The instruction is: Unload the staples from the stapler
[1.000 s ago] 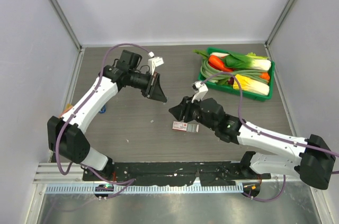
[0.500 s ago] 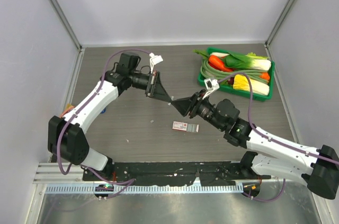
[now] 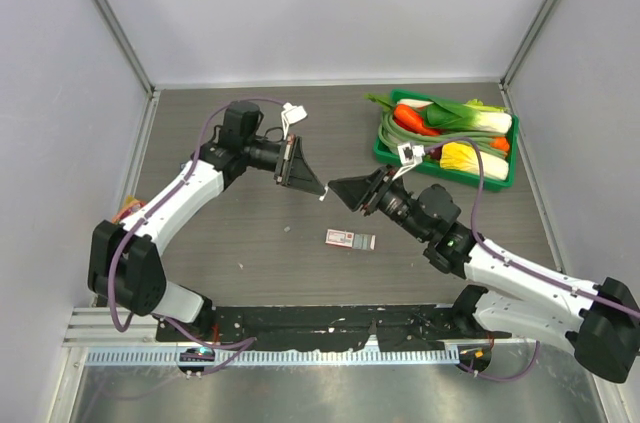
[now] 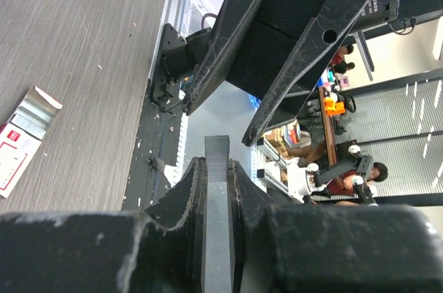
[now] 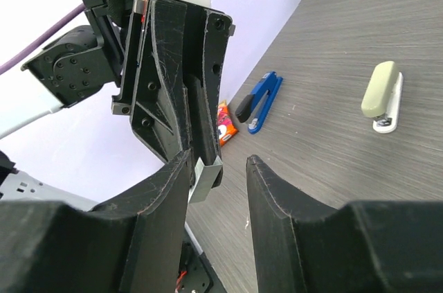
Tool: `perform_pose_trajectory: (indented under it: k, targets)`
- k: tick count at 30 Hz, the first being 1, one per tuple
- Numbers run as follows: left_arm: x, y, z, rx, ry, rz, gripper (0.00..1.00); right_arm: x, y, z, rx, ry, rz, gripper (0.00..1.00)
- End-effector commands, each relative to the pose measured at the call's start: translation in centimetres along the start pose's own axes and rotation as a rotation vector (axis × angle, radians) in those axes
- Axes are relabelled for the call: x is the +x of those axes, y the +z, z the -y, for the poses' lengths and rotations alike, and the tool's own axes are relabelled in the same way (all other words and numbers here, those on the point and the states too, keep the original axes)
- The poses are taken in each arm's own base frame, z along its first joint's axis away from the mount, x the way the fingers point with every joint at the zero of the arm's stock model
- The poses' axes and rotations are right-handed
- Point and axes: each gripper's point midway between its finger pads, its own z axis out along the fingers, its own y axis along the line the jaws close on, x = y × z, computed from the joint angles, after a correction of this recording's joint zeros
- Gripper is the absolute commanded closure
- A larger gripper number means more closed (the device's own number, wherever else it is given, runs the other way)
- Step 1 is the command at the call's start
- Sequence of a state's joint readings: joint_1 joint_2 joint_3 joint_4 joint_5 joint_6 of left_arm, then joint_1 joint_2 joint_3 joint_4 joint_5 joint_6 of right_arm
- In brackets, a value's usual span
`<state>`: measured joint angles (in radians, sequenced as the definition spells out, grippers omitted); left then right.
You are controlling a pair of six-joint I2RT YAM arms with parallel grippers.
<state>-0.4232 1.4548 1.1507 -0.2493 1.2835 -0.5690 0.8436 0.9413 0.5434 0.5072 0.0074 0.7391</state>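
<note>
My left gripper (image 3: 312, 186) is held above the table, shut on a short silver-grey strip of staples (image 4: 217, 149), which sticks out past its fingertips. My right gripper (image 3: 338, 190) faces it tip to tip, open, with the strip's free end (image 5: 205, 176) between its fingers and close to the left one. The right gripper (image 5: 218, 168) holds nothing. The blue stapler (image 5: 259, 102) lies on the table by the left wall, its dark part lifted off the base. In the top view I cannot make the stapler out.
A white-and-red little box (image 3: 349, 239) lies on the table below the grippers. An orange snack packet (image 5: 225, 124) lies beside the blue stapler. A grey-green and white stapler (image 5: 382, 95) lies further off. A green tray (image 3: 512, 161) of vegetables stands at the back right.
My right gripper has risen from beside the box and moved up and slightly right to the left gripper's tip. The left gripper has shifted slightly right, still holding the strip.
</note>
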Motion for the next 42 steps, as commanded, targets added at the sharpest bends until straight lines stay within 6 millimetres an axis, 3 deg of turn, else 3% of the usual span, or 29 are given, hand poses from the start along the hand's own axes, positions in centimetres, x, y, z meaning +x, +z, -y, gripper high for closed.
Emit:
perform_pose_trajectory:
  k: [1,15,28,29,36,38,41,42]
  targets:
    - [-0.5,-0.6,2.6,0.059,0.089,0.012,0.86,-1.4,0.3,-2.7,-0.117,0.031,0.043,0.57]
    - [-0.6,-0.5,2.7,0.061,0.082,0.013,0.85,-1.4,0.9,-3.3,-0.162,0.063,0.042,0.61]
    - [-0.6,-0.5,2.3,0.054,0.078,0.017,0.82,-1.1,1.0,-2.6,-0.150,0.095,0.042,0.85]
    - [-0.6,-0.5,2.2,0.051,0.078,0.019,0.81,-1.2,1.0,-2.5,-0.146,0.094,0.045,0.86]
    - [-0.8,-0.5,1.5,0.004,0.093,0.041,0.44,-0.5,1.1,-1.2,-0.076,0.061,0.010,0.90]
    - [-0.7,-0.5,1.5,-0.015,0.088,0.036,0.42,-0.8,1.1,-0.6,-0.031,0.022,0.005,0.92]
    - [-1.1,-1.0,0.2,-0.125,0.119,0.060,0.39,0.5,0.5,1.6,0.085,-0.044,-0.074,0.93]
    - [-0.9,-1.2,-0.5,-0.164,0.122,0.058,0.37,1.3,0.0,3.4,0.172,-0.059,-0.110,0.93]
